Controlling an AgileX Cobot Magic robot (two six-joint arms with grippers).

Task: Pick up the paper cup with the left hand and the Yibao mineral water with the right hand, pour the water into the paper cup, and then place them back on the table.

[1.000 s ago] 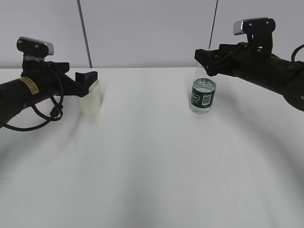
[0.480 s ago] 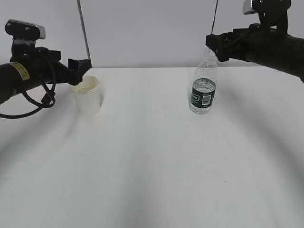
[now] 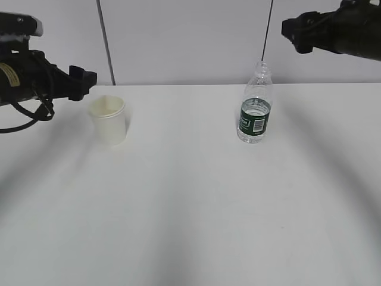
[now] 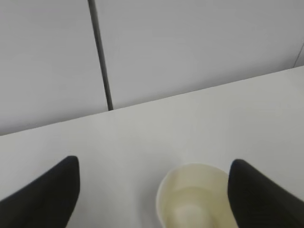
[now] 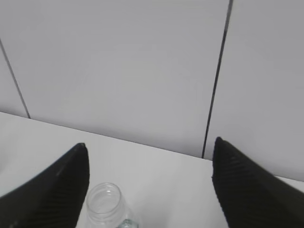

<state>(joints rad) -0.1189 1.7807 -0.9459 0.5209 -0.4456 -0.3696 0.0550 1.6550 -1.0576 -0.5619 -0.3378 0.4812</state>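
The paper cup [image 3: 108, 119] stands upright on the white table [image 3: 190, 196] at the left, with pale liquid in its bottom [image 4: 194, 204]. My left gripper [image 3: 83, 80] hovers above and left of it, open and holding nothing; the cup sits near its right finger [image 4: 259, 199]. The capless Yibao mineral water bottle [image 3: 255, 107] stands upright right of centre, green label facing front. My right gripper [image 3: 294, 27] is raised above and right of it, open and empty. The bottle's open mouth [image 5: 104, 199] lies below, close to the left finger [image 5: 52, 190].
A grey panelled wall with dark vertical seams [image 3: 106, 42] runs behind the table's far edge. A black cable [image 3: 27, 119] loops under the left arm. White tabletop fills the front half of the exterior view.
Both grippers have let go and drawn back: the left one rose and moved left off the cup, the right one rose and moved right off the bottle's neck. Cup and bottle stayed put.
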